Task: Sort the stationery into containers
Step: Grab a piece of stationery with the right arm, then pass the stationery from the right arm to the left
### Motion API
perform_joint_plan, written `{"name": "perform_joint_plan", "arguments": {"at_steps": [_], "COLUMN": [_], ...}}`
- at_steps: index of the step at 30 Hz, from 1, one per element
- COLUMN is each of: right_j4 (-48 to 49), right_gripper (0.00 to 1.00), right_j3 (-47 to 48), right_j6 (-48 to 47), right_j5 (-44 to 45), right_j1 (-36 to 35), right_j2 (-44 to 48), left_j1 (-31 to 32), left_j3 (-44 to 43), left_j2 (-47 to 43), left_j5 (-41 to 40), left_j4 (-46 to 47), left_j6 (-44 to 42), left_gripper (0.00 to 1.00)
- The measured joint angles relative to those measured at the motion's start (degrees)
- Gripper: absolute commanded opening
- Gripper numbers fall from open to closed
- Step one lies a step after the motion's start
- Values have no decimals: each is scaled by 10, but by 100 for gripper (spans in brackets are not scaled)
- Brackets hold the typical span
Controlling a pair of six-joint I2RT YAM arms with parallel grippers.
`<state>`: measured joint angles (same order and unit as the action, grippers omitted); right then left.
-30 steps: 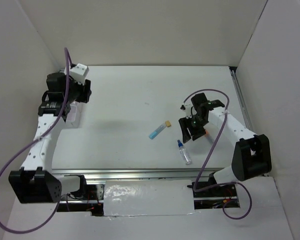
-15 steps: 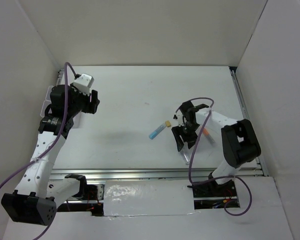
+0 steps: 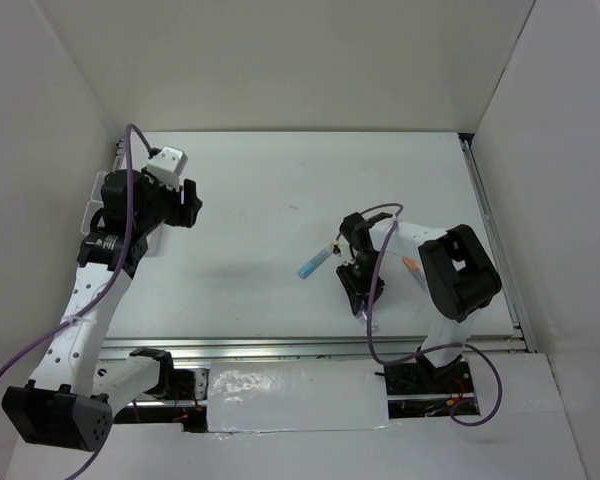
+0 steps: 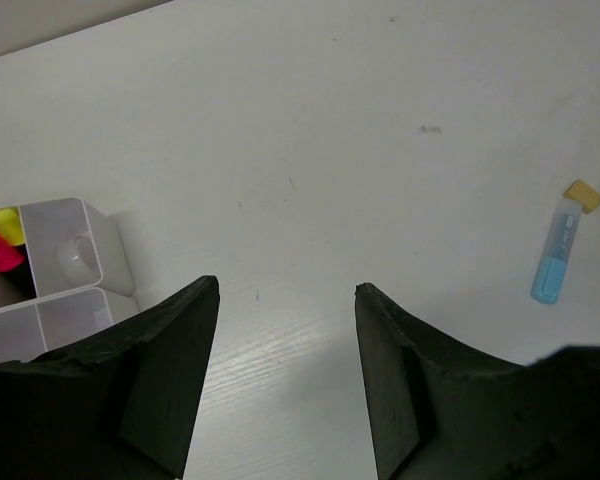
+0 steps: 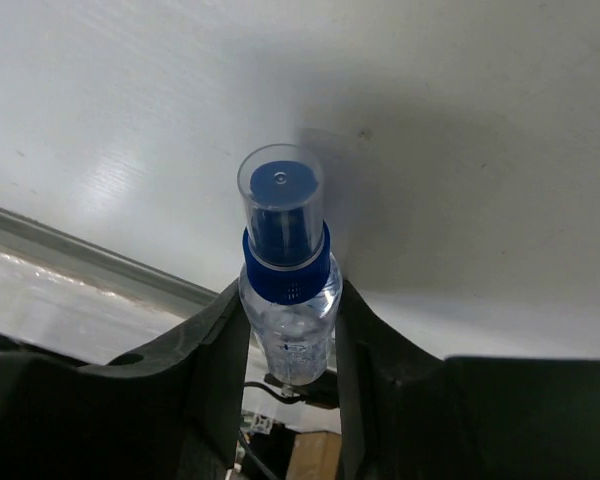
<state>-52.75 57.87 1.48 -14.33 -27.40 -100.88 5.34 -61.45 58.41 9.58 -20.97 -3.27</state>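
My right gripper is shut on the clear blue-capped bottle, near the table's front edge. In the right wrist view both fingers press the bottle's sides. The light-blue marker with a yellow cap lies just left of it and also shows in the left wrist view. An orange-capped tube lies to the right. My left gripper is open and empty, above bare table right of the white organizer box. Pink and yellow highlighter caps stand in one compartment.
The organizer box sits at the table's left edge, mostly hidden under my left arm in the top view. White walls enclose the table on three sides. A metal rail runs along the front edge.
My right gripper has moved left and toward the front edge, onto the bottle, and closed on it. My left gripper moved right, off the box, then stayed still.
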Motion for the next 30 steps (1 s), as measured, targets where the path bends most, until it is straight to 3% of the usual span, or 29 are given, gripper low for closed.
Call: {"name": "perform_joint_plan", "arguments": {"at_steps": [2, 3, 6, 10, 16, 23, 30], "right_j4": [-1, 0, 2, -6, 1, 29, 42], "right_gripper": [25, 15, 1, 0, 0, 0, 0], "right_j3": [1, 3, 16, 79, 184, 222, 262], "right_j6": [2, -1, -14, -53, -121, -142, -125], "right_j5": [-2, -5, -23, -72, -179, -238, -238], "right_j1": [0, 0, 0, 0, -24, -125, -191], "right_j2": [0, 0, 7, 45, 142, 176, 167], "left_j1": [-3, -8, -34, -68, -46, -15, 12], "left_j3": [1, 5, 41, 92, 127, 153, 144], "left_j2": [-1, -3, -25, -64, -78, -79, -67], "left_j5": [15, 33, 119, 267, 449, 497, 493], "left_j4": [1, 3, 22, 50, 130, 234, 266], "left_j6": [14, 22, 52, 97, 178, 303, 349], "left_gripper": [69, 69, 67, 63, 66, 66, 66]}}
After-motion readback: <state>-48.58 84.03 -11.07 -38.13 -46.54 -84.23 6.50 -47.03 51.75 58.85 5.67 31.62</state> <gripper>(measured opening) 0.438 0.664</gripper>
